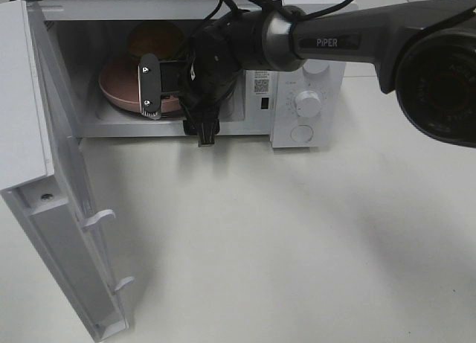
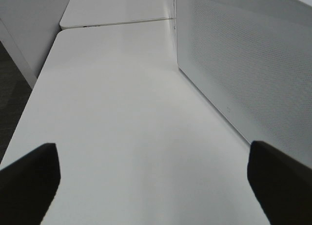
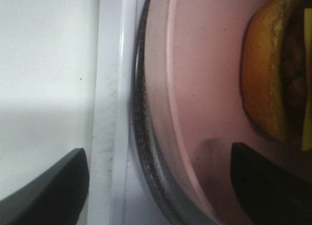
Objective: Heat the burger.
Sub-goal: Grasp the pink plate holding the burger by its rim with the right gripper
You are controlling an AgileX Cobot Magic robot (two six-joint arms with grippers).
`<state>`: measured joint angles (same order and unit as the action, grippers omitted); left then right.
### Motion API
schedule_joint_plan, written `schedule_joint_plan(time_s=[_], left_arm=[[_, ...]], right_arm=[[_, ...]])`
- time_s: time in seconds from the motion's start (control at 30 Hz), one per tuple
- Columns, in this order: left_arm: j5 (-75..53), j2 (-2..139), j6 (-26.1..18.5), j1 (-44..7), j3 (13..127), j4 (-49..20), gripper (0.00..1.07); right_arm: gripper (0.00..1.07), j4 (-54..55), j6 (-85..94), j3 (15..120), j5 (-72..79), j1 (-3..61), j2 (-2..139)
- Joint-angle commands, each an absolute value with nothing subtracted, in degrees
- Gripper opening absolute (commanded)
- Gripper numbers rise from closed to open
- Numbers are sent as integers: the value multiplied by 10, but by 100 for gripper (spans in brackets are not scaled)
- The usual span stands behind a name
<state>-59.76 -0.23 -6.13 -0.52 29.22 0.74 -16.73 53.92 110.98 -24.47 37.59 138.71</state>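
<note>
Right gripper (image 1: 152,86) open, straddling plate (image 1: 119,82) rim; burger (image 1: 154,39) inside microwave (image 1: 309,97). Withdraw level, avoid dragging plate. Left gripper (image 2: 156,173) open, idle.

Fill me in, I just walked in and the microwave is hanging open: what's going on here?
The right arm reaches into the open microwave, its right gripper at the rim of the pink plate that carries the burger. Plate and burger sit inside the cavity. The jaws straddle the plate's edge; they are open and not gripping it. The door is swung wide open. The left gripper is open over bare table beside the microwave.
</note>
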Motion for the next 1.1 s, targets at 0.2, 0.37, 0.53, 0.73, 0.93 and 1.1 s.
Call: schedule_joint_plan(time_s=[0.2, 0.37, 0.53, 0.73, 0.93, 1.1], left_arm=[[-594, -13, -60, -2, 290, 7, 100], [-594, -13, -60, -2, 290, 7, 100], [-594, -13, -60, -2, 290, 7, 100], [-592, -13, -60, -2, 290, 7, 100], [-592, -13, -60, -2, 290, 7, 100], [-592, -13, -60, -2, 290, 7, 100]], right_arm=[[76, -179, 533, 1120, -251, 374, 1391], [76, -186, 533, 1137, -254, 380, 1394], [76, -189, 531, 1154, -251, 387, 1404], [76, -183, 521, 1173, -255, 394, 1424], [70, -180, 520, 1173, -252, 394, 1424], [49, -190, 520, 1173, -254, 394, 1420]])
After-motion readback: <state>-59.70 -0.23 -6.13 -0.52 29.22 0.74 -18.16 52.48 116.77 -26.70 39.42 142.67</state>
